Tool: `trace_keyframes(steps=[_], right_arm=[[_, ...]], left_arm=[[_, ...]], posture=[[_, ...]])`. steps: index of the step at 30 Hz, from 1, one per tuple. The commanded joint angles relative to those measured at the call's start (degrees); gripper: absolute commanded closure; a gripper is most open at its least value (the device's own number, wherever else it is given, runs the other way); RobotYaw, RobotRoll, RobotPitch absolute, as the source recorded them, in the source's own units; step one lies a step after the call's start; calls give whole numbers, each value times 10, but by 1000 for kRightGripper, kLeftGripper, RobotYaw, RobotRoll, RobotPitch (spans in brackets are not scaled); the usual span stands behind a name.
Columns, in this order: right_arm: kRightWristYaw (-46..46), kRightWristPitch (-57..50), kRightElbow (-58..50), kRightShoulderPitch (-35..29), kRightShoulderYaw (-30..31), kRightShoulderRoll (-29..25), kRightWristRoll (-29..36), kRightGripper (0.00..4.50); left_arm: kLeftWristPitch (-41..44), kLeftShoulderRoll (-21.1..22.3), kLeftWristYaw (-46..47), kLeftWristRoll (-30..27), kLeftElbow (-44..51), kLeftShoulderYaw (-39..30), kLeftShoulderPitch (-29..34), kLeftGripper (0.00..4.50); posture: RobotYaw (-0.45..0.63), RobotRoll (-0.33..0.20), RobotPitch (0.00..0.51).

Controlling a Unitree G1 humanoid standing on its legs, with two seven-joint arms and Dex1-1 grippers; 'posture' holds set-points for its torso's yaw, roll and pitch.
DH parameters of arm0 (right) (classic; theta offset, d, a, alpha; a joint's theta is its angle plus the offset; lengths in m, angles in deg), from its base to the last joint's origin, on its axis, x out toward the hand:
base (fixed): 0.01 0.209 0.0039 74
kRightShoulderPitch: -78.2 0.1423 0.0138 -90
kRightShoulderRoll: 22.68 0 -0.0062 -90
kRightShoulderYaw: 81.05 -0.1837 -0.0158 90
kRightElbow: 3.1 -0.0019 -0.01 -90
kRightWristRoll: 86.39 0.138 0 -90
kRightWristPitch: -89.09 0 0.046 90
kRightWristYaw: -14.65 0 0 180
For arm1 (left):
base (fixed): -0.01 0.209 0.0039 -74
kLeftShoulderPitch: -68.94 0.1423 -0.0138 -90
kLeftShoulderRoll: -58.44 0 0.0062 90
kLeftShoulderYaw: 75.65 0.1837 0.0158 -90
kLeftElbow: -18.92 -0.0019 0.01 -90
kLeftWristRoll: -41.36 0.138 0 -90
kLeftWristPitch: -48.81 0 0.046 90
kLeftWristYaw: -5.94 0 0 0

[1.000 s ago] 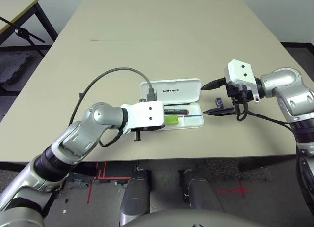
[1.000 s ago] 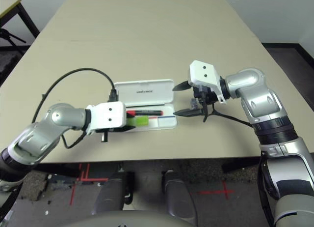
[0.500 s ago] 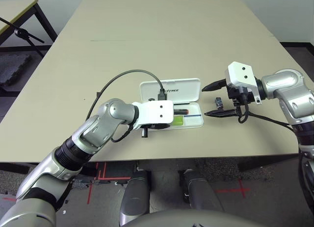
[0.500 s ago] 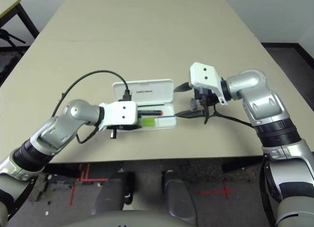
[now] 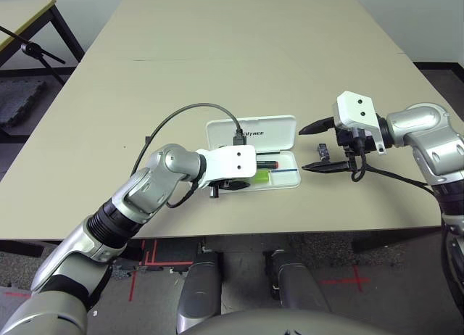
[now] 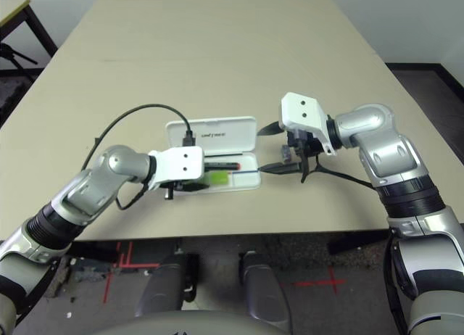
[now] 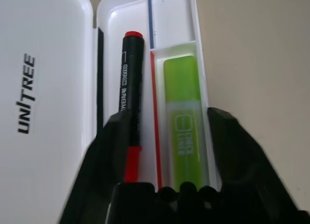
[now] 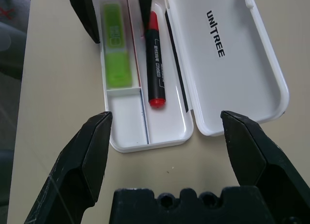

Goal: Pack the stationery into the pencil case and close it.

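Letting go is what my left gripper is doing: its fingers, pinched on the green highlighter a second ago, are now standing spread to either side of it. The highlighter is lying flat in the near compartment of the pencil case, touching nothing of mine. The red marker is lying beside it in the long compartment, next to the red and blue stripe. The lid is lying open, flat on the table behind the tray.

My right gripper is hovering spread wide just off the case's right end, holding nothing. The small dark block is sitting on the table between its fingers, outside the case.

I am judging two of three pieces packed; the block is what I am needing to pick up next, then closing the lid.
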State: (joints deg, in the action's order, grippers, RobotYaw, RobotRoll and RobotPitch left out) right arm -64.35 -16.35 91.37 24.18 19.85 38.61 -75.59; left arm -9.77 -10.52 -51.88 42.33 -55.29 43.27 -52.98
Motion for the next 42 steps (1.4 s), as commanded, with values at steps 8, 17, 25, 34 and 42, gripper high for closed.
trace_keyframes(steps=[8, 17, 25, 34, 42], right_arm=[[0, 6, -2, -7, 1, -2, 0, 0], [-6, 10, 11, -4, 6, -1, -3, 0], [10, -109, -107, -13, -21, -36, 37, 0], [167, -555, -293, 28, -6, -94, 92, 0], [381, -767, -228, 80, 2, 7, 53, 0]], left_arm=[[43, 58, -30, -99, 103, -138, 25, 63], [104, 111, -39, -187, 161, -213, 25, 63], [90, 113, -20, -182, 166, -201, 46, 63], [68, 113, -17, -175, 156, -188, 61, 63], [50, 106, -19, -172, 134, -170, 47, 63]], posture=[[101, 0, 113], [121, 0, 114], [115, 0, 117], [77, 0, 119], [43, 0, 114]])
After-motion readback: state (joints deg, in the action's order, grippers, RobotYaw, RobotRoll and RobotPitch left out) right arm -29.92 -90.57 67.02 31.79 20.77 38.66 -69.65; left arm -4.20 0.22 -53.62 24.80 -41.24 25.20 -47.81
